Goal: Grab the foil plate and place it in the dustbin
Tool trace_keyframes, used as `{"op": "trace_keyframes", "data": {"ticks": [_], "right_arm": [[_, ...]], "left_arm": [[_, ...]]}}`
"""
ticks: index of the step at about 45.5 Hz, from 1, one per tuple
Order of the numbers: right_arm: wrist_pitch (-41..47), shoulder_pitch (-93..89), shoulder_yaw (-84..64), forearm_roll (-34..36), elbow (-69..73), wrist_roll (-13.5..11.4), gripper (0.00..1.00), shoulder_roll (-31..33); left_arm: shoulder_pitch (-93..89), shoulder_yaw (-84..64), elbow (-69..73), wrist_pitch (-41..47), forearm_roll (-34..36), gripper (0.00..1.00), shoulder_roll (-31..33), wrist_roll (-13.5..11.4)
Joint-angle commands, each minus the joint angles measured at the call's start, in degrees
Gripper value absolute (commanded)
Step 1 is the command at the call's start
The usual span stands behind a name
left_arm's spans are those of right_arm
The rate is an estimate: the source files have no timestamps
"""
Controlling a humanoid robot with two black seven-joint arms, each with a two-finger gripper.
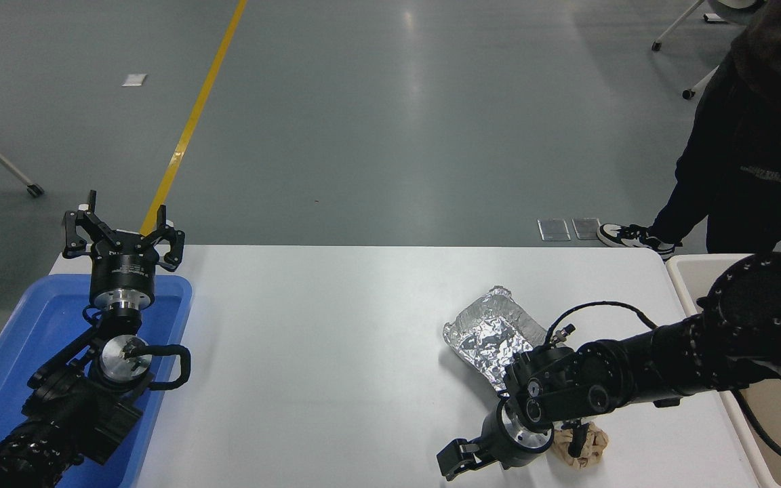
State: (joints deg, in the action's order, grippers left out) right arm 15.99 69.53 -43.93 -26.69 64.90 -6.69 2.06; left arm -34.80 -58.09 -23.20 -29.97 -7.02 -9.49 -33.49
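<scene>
The foil plate (492, 331), shiny crinkled silver, lies flat on the white table (323, 352) right of centre. My right gripper (516, 451) is open and empty. It hangs low over the table just in front of the plate's near edge, with the wrist covering the plate's near right corner. One finger (455, 461) sticks out to the left and the other (576, 440) is over a tan paper ball. The cream dustbin (685, 271) stands at the table's right end, mostly hidden behind my right arm. My left gripper (123, 227) is parked open above a blue tray.
The blue tray (173, 305) sits at the left end under my left arm. The crumpled tan paper ball (594, 444) lies near the front edge beside my right gripper. A person in dark clothes (750, 149) stands beyond the table's far right corner.
</scene>
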Motion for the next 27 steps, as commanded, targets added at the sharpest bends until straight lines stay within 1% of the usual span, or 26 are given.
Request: {"op": "trace_keyframes", "data": {"ticks": [1,10,17,22,27], "right_arm": [[0.0,-0.2,-0.5,-0.2,-0.4,0.0,1.0,0.1],[0.4,1.5,-0.4,0.1,0.0,0.0,1.0,0.1],[0.8,5.8,-0.3,0.5,1.7,0.0,1.0,2.4],[2.3,12.0,-0.3,1.1,6.5,0.0,1.0,6.5],[4.1,20.5,-0.5,2.5,13.1,0.1,1.0,12.5]], "left_arm": [[0.0,0.0,0.0,0.0,0.1,0.99,0.0,0.0],[0.0,0.5,0.0,0.0,0.0,0.99,-0.2,-0.3],[0.0,0.7,0.0,0.0,0.0,0.99,-0.2,-0.3],[0.0,0.7,0.0,-0.1,0.0,0.99,-0.2,-0.3],[0.0,0.7,0.0,0.0,0.0,0.99,-0.2,-0.3]]}}
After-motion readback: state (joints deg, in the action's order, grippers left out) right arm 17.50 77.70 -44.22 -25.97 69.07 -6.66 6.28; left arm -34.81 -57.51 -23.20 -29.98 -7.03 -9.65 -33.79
